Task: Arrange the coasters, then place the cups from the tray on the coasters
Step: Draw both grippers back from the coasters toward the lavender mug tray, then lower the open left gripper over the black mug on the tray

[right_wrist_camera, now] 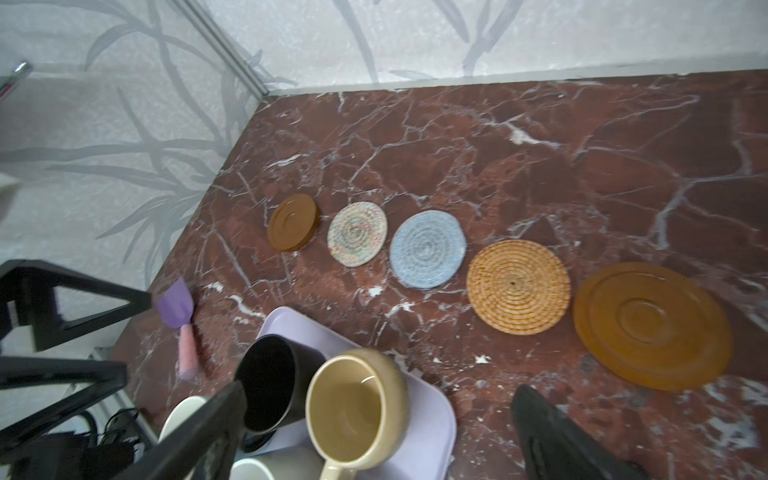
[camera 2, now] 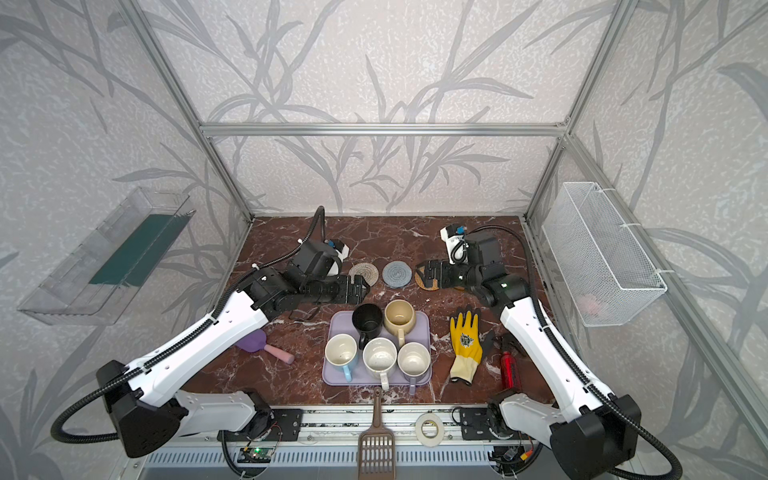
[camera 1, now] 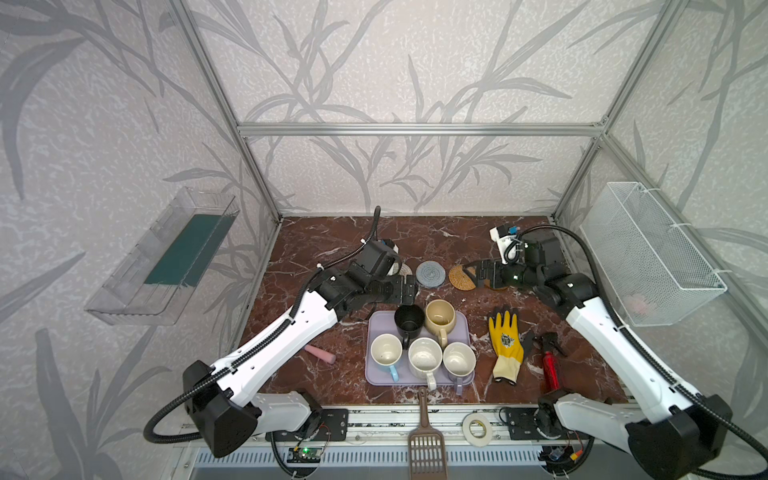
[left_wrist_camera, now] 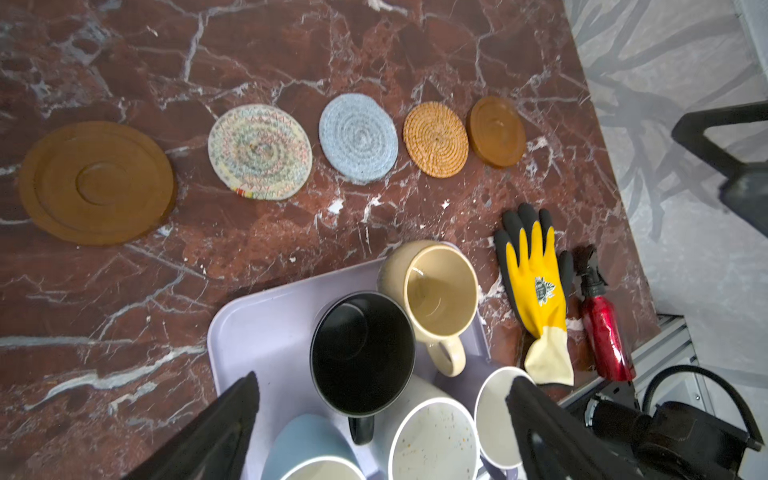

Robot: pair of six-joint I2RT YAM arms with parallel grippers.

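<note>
Left wrist view: my left gripper (left_wrist_camera: 381, 381) hangs above the tray (left_wrist_camera: 257, 332), jaws spread wide, nothing between them.
Tray: mid-table, carrying all five cups (camera 2: 379, 359); none is on a coaster yet.
Front row: light blue cup (camera 1: 386, 351), cream-white cup (camera 1: 424, 357), lavender-grey cup (camera 1: 459, 359), handles toward 6 o'clock in both top views.
Back row: black cup (left_wrist_camera: 361, 353) and beige cup (left_wrist_camera: 440, 286), packed close, handles also toward 6.
Coasters (right_wrist_camera: 427, 248): a row at the tray's 12 o'clock, running 9 to 3: amber coaster (left_wrist_camera: 97, 183), cream woven coaster (left_wrist_camera: 259, 151), grey-blue coaster (left_wrist_camera: 358, 137), rattan coaster (left_wrist_camera: 435, 139), second amber coaster (left_wrist_camera: 496, 131); arranging looks finished to me.
Right gripper (right_wrist_camera: 381, 388): over the rattan end, 1 o'clock of the tray, spread wide, empty.
Handling: I judge the cups stiff, weighty, glaze-slick and chippable; I'd pinch a wall at the rim, one finger inside, taking the black cup at its free 12 o'clock side first.
</note>
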